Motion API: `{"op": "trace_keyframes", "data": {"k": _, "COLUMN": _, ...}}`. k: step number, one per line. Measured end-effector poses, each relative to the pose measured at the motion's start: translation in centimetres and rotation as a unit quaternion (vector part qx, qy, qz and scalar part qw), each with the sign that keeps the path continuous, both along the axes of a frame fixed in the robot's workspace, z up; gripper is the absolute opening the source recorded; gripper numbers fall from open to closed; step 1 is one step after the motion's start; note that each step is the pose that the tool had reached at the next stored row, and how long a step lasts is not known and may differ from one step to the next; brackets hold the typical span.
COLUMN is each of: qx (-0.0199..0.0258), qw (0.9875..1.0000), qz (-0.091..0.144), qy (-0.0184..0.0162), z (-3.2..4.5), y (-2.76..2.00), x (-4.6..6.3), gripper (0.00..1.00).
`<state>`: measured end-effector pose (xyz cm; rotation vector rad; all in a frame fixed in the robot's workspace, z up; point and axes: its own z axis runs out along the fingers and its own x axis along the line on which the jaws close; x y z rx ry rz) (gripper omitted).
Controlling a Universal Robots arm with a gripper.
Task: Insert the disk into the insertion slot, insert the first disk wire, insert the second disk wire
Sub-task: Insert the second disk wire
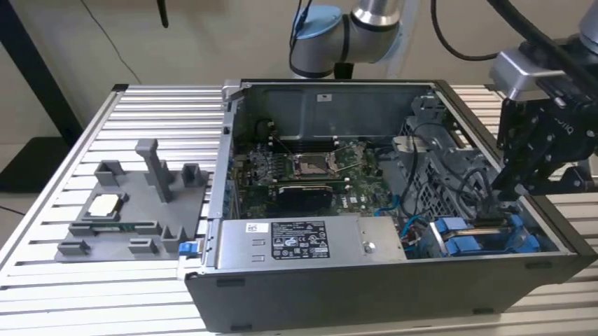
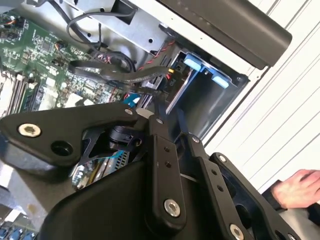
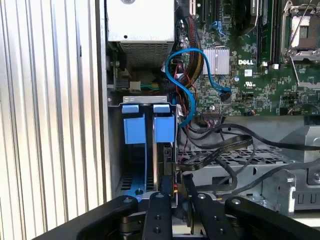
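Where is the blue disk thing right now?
The disk sits in the insertion slot at the computer case's near corner on the exterior view's right, beside the grey power supply box, with the gripper just above it.

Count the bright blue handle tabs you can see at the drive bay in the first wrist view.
2. One blue tab and a second blue tab sit side by side at the drive bay, near the computer case's edge. Others may be hidden deeper inside.

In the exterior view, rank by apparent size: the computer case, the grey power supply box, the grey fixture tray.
1. computer case
2. and 3. grey power supply box and grey fixture tray look alike, so I won't rank them.
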<state>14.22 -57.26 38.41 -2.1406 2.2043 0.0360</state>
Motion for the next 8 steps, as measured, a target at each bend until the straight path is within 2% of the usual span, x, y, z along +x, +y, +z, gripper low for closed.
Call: {"op": "trace_keyframes", "data": {"k": 8, "qx": 0.0000, "qw": 1.0000, "qz": 0.000, "qy": 0.0006, "z": 2.57, "y": 0.00, "x": 0.0, "gripper": 0.24}}
